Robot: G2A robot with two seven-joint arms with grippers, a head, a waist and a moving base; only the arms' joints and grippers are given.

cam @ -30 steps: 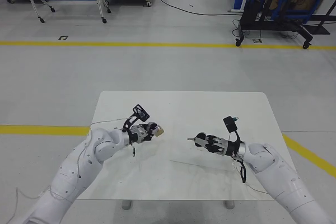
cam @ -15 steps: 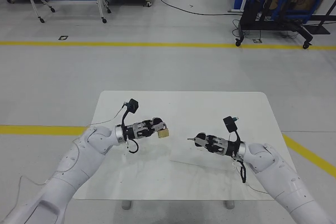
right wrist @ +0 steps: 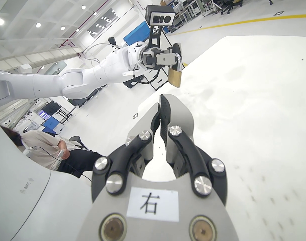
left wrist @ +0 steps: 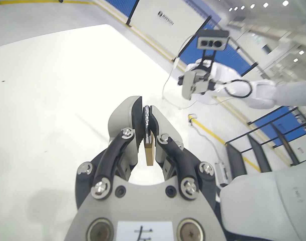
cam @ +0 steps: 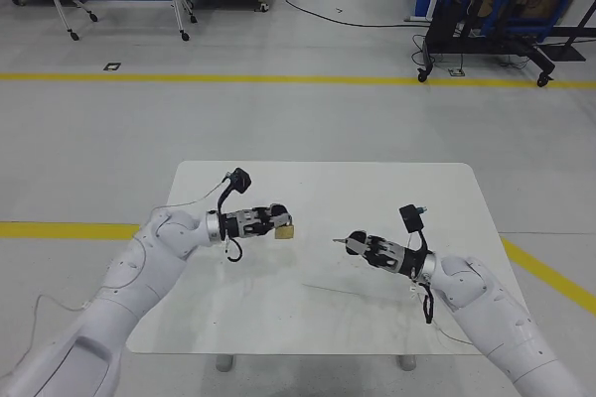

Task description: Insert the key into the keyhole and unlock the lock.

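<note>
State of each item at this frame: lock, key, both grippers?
lock: held above the table by its shackle, no key in it.
key: sticks out of its gripper, apart from the lock.
left gripper: shut on the lock.
right gripper: shut on the key.

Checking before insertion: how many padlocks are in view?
1. The padlock is clamped by its shackle in the left gripper, over the table; nothing here could hide another.

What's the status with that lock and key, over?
Left end effector shut on padlock. Right end effector shut on key. Key not inserted, both apart above table. Nothing between them.
</note>
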